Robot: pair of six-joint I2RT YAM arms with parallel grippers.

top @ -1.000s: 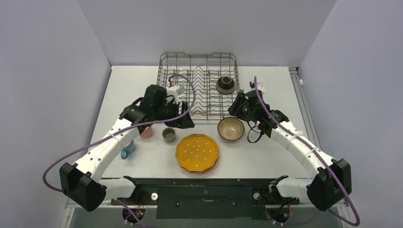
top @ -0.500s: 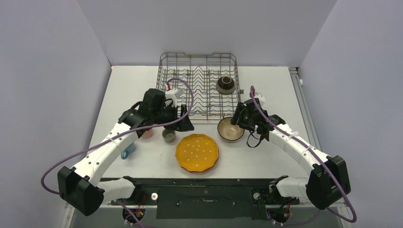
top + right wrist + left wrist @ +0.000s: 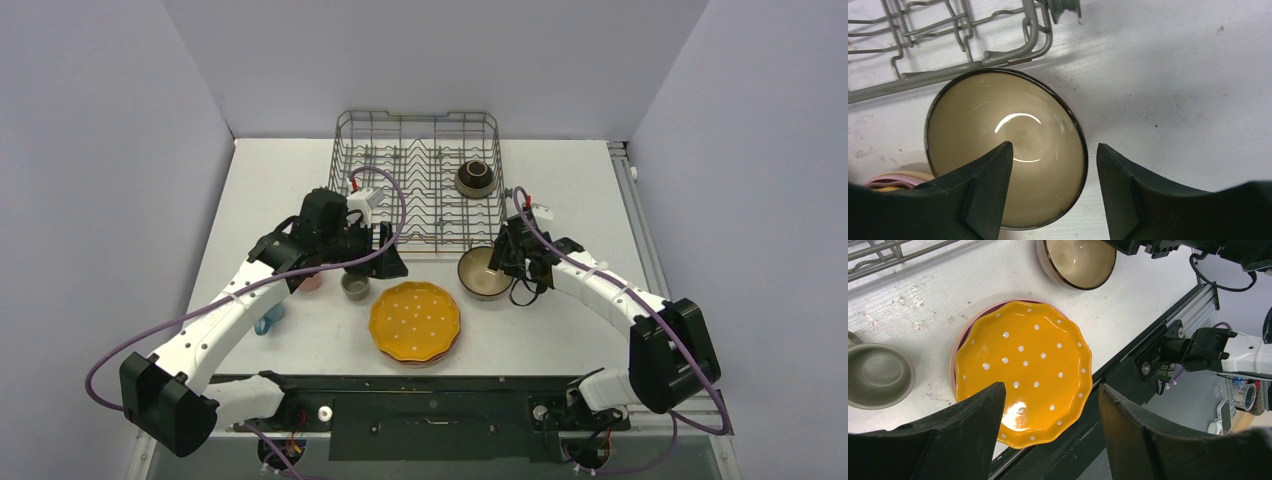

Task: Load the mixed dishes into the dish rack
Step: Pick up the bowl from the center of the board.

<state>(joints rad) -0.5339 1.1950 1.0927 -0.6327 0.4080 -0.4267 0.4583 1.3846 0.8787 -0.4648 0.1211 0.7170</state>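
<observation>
A: Where is the dish rack (image 3: 400, 188) sitting?

B: At twelve o'clock on the table (image 3: 265, 195), against the back edge; a dark brown bowl (image 3: 475, 178) is lying inside it, toward its three o'clock side.

A: And the loose dishes?

B: All sitting out on the table; the terracotta bowl (image 3: 1013, 120) is standing upright just off the rack's five o'clock corner; the orange dotted plate (image 3: 1023, 360) is lying at six o'clock from the rack, stacked on a pink plate (image 3: 990, 309) whose edge is showing underneath; the grey-green cup (image 3: 875, 375) is standing just beside the plates, at their ten o'clock; a pink cup (image 3: 310, 282) and a blue mug (image 3: 268, 320) are sitting further toward nine o'clock, partly under the left arm.

A: Left gripper (image 3: 1050, 390)?

B: Hanging over the orange dotted plate; its jaws are standing apart, grasping nothing.

A: Right gripper (image 3: 1054, 150)?

B: Released too; it is straddling the terracotta bowl's three o'clock rim, one finger over the inside and the other outside; whether either finger is touching the bowl I cannot tell from this angle.
</observation>
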